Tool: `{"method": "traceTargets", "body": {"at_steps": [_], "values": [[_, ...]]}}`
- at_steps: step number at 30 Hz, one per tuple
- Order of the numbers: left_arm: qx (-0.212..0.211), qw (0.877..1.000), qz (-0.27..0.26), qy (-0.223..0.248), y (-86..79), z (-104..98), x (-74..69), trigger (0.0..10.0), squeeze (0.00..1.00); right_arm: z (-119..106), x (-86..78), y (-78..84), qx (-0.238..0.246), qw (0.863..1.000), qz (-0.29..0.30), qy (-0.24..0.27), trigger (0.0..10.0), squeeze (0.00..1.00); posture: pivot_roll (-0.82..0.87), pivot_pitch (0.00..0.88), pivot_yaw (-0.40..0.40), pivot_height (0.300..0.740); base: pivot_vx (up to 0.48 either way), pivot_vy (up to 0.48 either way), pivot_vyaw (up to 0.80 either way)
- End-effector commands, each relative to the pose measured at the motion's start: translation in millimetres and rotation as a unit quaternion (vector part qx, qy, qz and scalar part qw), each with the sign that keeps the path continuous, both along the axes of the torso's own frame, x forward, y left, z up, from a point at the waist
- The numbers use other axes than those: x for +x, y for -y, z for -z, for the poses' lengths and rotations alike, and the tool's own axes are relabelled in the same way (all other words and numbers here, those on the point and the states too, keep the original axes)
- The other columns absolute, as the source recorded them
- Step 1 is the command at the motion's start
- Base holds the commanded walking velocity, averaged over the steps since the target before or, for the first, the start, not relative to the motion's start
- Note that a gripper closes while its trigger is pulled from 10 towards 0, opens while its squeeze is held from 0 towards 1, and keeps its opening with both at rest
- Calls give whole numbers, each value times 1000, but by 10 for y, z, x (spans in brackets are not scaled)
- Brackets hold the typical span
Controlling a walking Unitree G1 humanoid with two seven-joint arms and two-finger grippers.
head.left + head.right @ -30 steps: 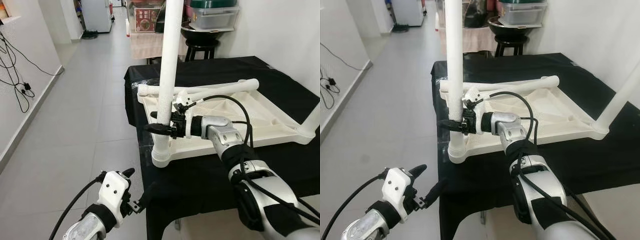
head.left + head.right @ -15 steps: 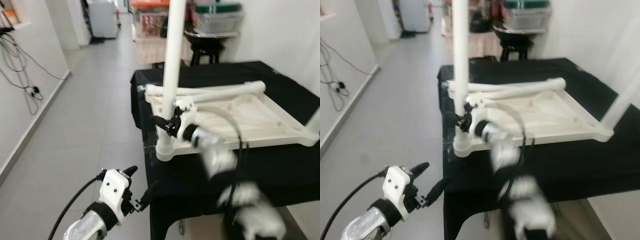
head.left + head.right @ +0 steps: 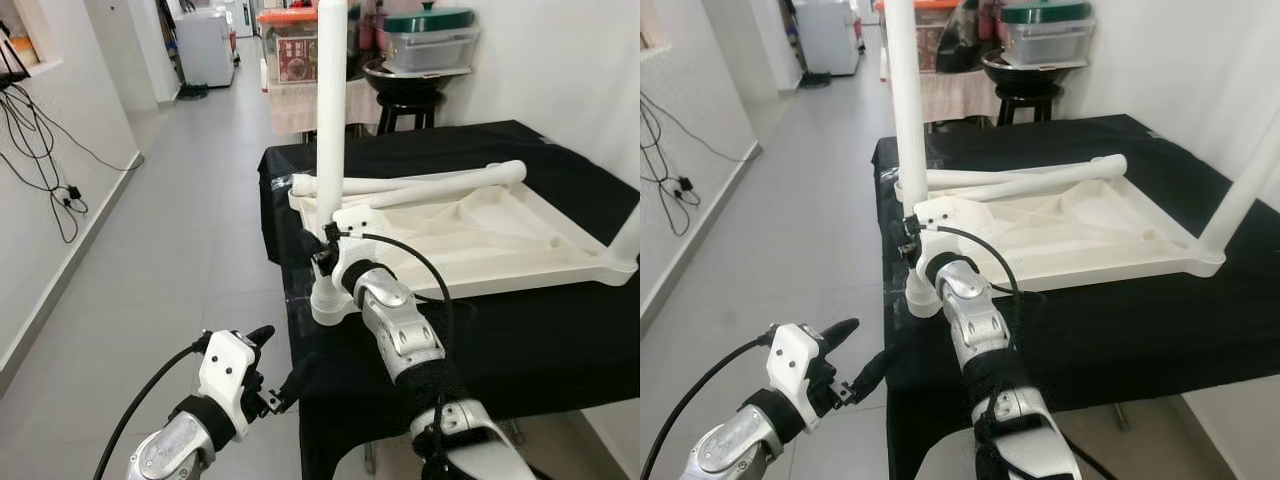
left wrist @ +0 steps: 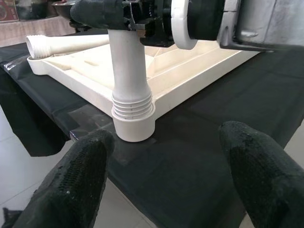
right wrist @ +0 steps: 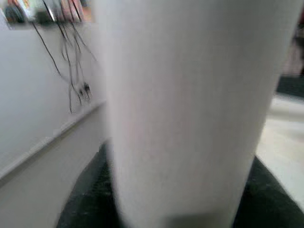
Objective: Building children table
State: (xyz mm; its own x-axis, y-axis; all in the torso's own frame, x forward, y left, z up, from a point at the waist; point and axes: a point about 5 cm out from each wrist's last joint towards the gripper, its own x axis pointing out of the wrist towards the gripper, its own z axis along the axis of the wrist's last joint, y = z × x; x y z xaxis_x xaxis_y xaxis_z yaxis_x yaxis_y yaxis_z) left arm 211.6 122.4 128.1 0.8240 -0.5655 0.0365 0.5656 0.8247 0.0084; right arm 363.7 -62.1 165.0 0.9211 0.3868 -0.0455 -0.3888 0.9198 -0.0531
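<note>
The upright leg (image 3: 331, 130) is gripped low by the right gripper (image 3: 322, 252); the left gripper (image 4: 166, 175) is held wide open beside the bench (image 3: 560, 340).

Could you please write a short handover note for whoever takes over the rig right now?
Right gripper: shut on the upright leg, low, just above its corner socket.
Left gripper: open, idle beside the black-covered table, holding nothing.
Tabletop lies upside down on the black cover.
Done: two legs stand in corners, the second at the far right.
Left: two loose legs lie across the tabletop, to be fitted.
</note>
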Motion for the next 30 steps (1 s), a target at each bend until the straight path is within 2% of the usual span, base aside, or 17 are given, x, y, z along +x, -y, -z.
{"method": "traceTargets", "body": {"at_steps": [1, 3, 4, 5, 6, 7, 8, 9, 10, 11, 15, 16, 23, 27, 28, 29, 30], "values": [[0, 1000, -7, -12, -23, 39, 24, 10000, 0, 52, 26, 7, 6, 999, -49, -23, 10000, 1000, 33, 0, 28, 740, 0, 0, 0], [0, 1000, -7, -12, -23, 39, 24, 10000, 0, 52, 26, 7, 6, 999, -49, -23, 10000, 1000, 33, 0, 28, 740, 0, 0, 0], [0, 1000, -6, -12, -20, 42, 33, 10000, 0, -73, 52, -48, 21, 989, -144, -9, 10000, 1000, 33, 0, 28, 740, 0, 0, 0], [0, 1000, -6, -12, -20, 42, 33, 10000, 0, -73, 52, -48, 21, 989, -144, -9, 10000, 1000, 33, 0, 28, 740, 0, 0, 0], [0, 1000, -4, -13, -15, 47, 44, 10000, 0, -198, 51, -78, 26, 967, -254, -2, 10000, 1000, 34, 0, 26, 740, 0, 0, 0], [2, 1000, -2, -13, -10, 51, 53, 10000, 0, -287, 23, -78, 0, 938, -347, 16, 10000, 0, 37, 0, 22, 740, 0, 0, 0], [2, 1000, -2, -13, -10, 51, 53, 10000, 0, -287, 23, -78, 0, 938, -347, 16, 10000, 0, 37, 0, 22, 740, 0, 0, 0], [3, 1000, -2, -13, -6, 53, 57, 10000, 0, -318, -2, -67, -23, 918, -396, 23, 10000, 0, 37, 0, 22, 740, 0, 0, 0], [3, 1000, -2, -13, -6, 53, 57, 10000, 0, -318, -2, -67, -23, 918, -396, 23, 10000, 0, 37, 0, 22, 740, 0, 0, 0], [5, 1000, -2, -14, -4, 60, 63, 10000, 0, -396, 53, -50, -25, 907, -419, 14, 10000, 0, 42, 0, 18, 740, 0, 0, 0], [5, 1000, -3, -14, -3, 63, 64, 10000, 0, -431, 100, -46, -17, 912, -410, 4, 10000, 0, 47, 0, 17, 740, 0, 0, 0], [5, 1000, -4, -14, -2, 62, 63, 10000, 0, -433, 120, -39, -9, 918, -397, -1, 0, 0, 50, 0, 14, 740, 0, 0, 0], [5, 1000, -4, -14, 2, 58, 55, 10000, 0, -411, 144, -15, 3, 929, -371, -7, 0, 0, 47, 0, 13, 740, 0, 0, 0], [4, 1000, -2, -14, 12, 50, 46, 10000, 0, -333, 175, 66, 4, 948, -317, -9, 0, 0, 44, 0, 9, 740, 0, 0, 0], [3, 1000, -2, -13, 17, 44, 43, 10000, 0, -241, 190, 117, 4, 965, -262, -16, 0, 0, 42, 0, 7, 740, 0, 0, 0], [2, 1000, -2, -12, 20, 38, 38, 10000, 0, -113, 199, 184, 22, 986, -162, -28, 0, 0, 36, 4, -1, 740, 0, 0, 0], [1, 1000, -2, -12, 22, 31, 35, 10000, 0, 29, 155, 234, 45, 995, -79, -48, 0, 0, 36, 6, -5, 740, 0, 0, 0]]}}
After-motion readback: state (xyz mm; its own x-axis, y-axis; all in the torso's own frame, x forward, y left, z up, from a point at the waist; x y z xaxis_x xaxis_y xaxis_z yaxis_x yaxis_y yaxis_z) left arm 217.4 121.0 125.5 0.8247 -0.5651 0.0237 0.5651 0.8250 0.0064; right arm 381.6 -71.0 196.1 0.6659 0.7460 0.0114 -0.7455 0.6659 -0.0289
